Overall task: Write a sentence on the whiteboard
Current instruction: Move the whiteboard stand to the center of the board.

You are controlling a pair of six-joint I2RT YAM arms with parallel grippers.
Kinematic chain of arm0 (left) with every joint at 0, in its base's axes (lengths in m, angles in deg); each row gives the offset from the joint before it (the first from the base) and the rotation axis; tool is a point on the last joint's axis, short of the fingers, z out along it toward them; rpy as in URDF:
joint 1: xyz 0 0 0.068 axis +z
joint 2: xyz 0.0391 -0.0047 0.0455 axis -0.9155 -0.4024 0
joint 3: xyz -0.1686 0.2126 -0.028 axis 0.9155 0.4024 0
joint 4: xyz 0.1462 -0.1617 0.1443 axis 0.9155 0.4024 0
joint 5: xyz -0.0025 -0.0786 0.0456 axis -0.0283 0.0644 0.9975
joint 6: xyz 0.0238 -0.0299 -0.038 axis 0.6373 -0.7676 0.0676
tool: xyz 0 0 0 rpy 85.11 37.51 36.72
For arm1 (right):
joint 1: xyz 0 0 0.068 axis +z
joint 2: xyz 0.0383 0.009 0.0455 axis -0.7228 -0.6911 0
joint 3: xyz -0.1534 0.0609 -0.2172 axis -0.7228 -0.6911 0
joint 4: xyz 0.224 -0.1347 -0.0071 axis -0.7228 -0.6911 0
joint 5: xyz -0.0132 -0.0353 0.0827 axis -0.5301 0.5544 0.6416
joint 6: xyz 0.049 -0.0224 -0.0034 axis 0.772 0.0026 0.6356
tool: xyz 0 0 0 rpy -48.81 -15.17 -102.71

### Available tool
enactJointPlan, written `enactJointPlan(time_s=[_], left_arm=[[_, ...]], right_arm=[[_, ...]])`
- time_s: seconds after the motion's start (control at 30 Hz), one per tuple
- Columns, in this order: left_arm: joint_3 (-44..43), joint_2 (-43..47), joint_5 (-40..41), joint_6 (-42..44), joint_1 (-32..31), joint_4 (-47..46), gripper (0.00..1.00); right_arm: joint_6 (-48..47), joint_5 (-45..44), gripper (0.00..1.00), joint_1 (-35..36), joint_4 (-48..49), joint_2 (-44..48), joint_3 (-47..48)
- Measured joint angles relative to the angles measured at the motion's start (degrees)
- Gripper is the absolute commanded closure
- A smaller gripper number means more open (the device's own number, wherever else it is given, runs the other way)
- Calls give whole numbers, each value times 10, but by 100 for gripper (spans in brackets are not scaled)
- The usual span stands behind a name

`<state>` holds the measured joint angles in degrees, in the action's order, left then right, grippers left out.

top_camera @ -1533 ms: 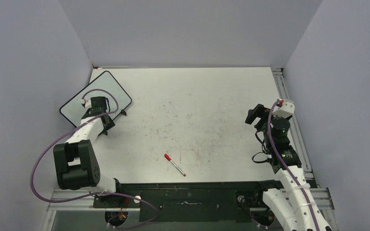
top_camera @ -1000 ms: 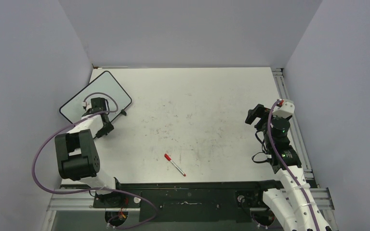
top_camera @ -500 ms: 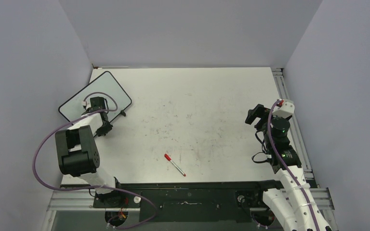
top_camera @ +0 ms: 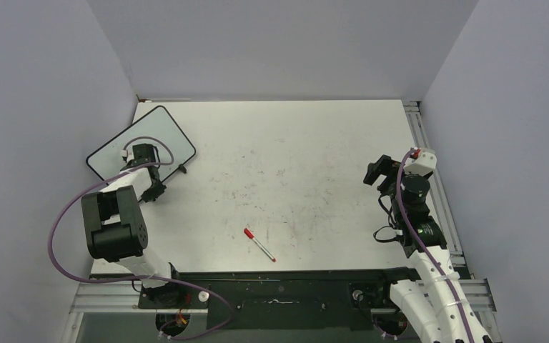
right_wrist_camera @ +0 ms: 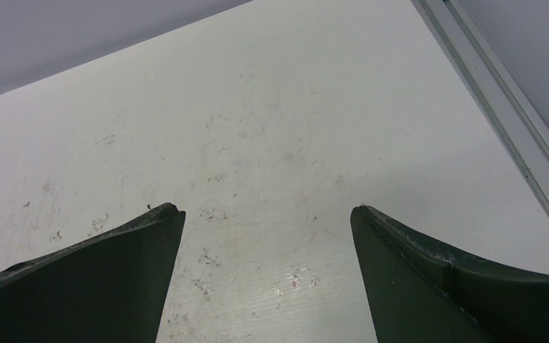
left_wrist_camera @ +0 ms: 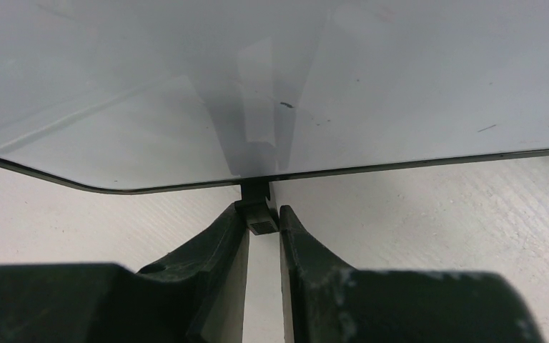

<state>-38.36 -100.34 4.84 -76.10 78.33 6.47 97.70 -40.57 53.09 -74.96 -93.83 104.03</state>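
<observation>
The whiteboard [top_camera: 166,133] lies at the table's far left, black-framed, its glossy face [left_wrist_camera: 400,78] filling the top of the left wrist view. The sentence is out of view; the board's visible surface carries only small dark specks. My left gripper [top_camera: 155,190] [left_wrist_camera: 263,214] is at the board's near edge, shut on one small black foot [left_wrist_camera: 261,223] that sticks out from the frame. The other foot [top_camera: 182,169] stands free. My right gripper [top_camera: 377,171] [right_wrist_camera: 266,211] hovers wide open over bare tabletop at the right, holding nothing.
A red-capped marker [top_camera: 259,244] lies loose on the scuffed tabletop near the front middle. Grey walls close in the back and both sides. An aluminium rail [top_camera: 429,153] [right_wrist_camera: 515,136] runs along the table's right edge, beside my right arm.
My left jaws have narrowed onto the whiteboard's foot, and the left arm's elbow has drawn back and up. The board, marker and right arm have not moved.
</observation>
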Motion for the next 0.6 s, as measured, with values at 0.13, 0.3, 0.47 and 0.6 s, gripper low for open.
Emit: enactJointPlan(time_s=[0.13, 0.3, 0.47, 0.6], left_arm=[[0, 0, 2, 8, -8, -1, 100], [3, 1, 7, 13, -29, -8, 100], [7, 5, 4, 22, -52, -19, 100], [8, 7, 0, 29, -71, -27, 100]], right_arm=[[0, 0, 10, 0, 0, 0, -2], [0, 0, 10, 0, 0, 0, -3], [0, 0, 10, 0, 0, 0, -3], [0, 0, 10, 0, 0, 0, -3]])
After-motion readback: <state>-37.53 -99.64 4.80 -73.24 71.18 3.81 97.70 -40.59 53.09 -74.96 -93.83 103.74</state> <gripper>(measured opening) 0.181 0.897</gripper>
